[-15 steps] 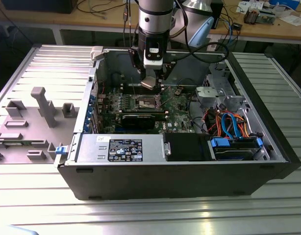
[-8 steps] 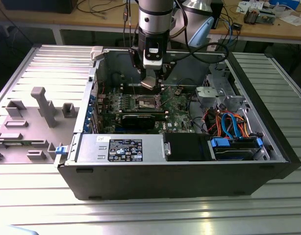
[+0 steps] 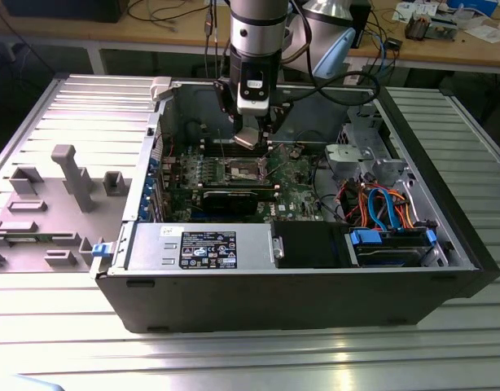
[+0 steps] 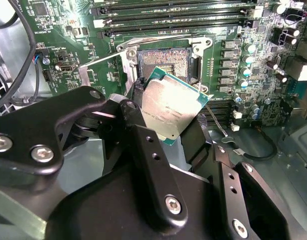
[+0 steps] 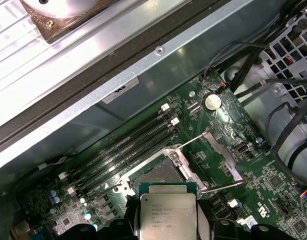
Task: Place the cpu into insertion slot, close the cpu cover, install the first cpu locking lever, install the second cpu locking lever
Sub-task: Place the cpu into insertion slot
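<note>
A ribbed metal table (image 3: 234,358) spans the exterior view, and behind it a wooden bench (image 3: 152,32) strewn with cables runs along the back of the room. On the table, at the exterior view's left, sits a grey moulded fixture (image 3: 71,179) with upright posts and pockets. Beside it lies an open computer case (image 3: 274,301), side panel off, its inside facing up. Within the case a grey power supply (image 3: 201,244) with a dark label lies along the near wall. A green motherboard (image 3: 297,175) covers the floor behind it. A grey drive cage (image 3: 372,155) stands toward the exterior view's right above a tangle of blue and orange cables (image 3: 380,204). A black graphics card (image 3: 234,198) stands on the board, and long black memory slots (image 5: 128,145) run beside the socket area. The cpu cover (image 5: 228,159) is swung open and lies beside the insertion slot (image 4: 166,62), whose dark contact field is bare. The gripper (image 4: 168,117) hangs from the arm over the board, its black fingers (image 4: 143,150) clamped on opposite edges of the cpu (image 4: 171,107). The cpu hangs silvery top up just above the insertion slot, tilted, not seated in it.
</note>
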Tool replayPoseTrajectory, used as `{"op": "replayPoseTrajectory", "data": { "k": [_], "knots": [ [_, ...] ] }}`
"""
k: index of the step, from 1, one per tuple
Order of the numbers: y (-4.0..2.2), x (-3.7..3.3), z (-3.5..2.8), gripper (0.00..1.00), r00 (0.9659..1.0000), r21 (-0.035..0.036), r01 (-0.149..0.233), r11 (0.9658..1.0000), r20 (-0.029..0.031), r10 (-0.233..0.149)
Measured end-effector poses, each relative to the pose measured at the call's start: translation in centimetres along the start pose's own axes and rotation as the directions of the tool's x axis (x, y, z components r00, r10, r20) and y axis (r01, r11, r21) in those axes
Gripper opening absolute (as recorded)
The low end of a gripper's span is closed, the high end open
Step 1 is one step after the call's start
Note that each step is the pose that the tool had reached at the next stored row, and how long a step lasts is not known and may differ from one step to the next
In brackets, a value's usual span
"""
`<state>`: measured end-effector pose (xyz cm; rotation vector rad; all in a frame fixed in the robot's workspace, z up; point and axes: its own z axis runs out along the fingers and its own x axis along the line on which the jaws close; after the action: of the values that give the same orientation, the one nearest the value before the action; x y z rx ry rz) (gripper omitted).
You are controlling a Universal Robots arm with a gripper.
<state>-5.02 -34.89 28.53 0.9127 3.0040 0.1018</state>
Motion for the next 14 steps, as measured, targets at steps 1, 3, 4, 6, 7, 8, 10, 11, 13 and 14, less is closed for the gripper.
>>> {"op": "replayPoseTrajectory", "data": {
  "k": [1, 3, 4, 6, 7, 8, 10, 11, 13, 14],
  "knots": [
    [0.0, 0.0, 0.0, 0.55, 1.0, 0.0, -0.001, 1.0, 0.0001, 0.001],
    [0.0, 0.0, 0.01, 0.55, 1.0, -0.0001, -0.003, 1.0, 0.0002, 0.003],
    [0.0, 0.0, 0.01, 0.55, 1.0, -0.0001, -0.004, 1.0, 0.0003, 0.004],
    [0.0, 0.0, 0.02, 0.55, 1.0, -0.0001, -0.006, 1.0, 0.0003, 0.006],
    [0.0, 0.0, 0.02, 0.55, 1.0, -0.0001, -0.007, 1.0, 0.0004, 0.007],
    [0.0, 0.0, 0.02, 0.55, 1.0, -0.0001, -0.007, 1.0, 0.0004, 0.007],
    [0.0, 0.0, 0.03, 0.55, 0.9999, -0.0002, -0.011, 0.9999, 0.0006, 0.011],
    [0.0, 0.0, 0.03, 0.55, 0.9999, -0.0003, -0.012, 0.9999, 0.0008, 0.012],
    [0.0, 0.0, 0.04, 0.55, 0.9999, -0.0003, -0.014, 0.9999, 0.0009, 0.014],
    [0.0, 0.0, 0.04, 0.55, 0.9999, -0.0003, -0.015, 0.9999, 0.0009, 0.015]
  ]
}}
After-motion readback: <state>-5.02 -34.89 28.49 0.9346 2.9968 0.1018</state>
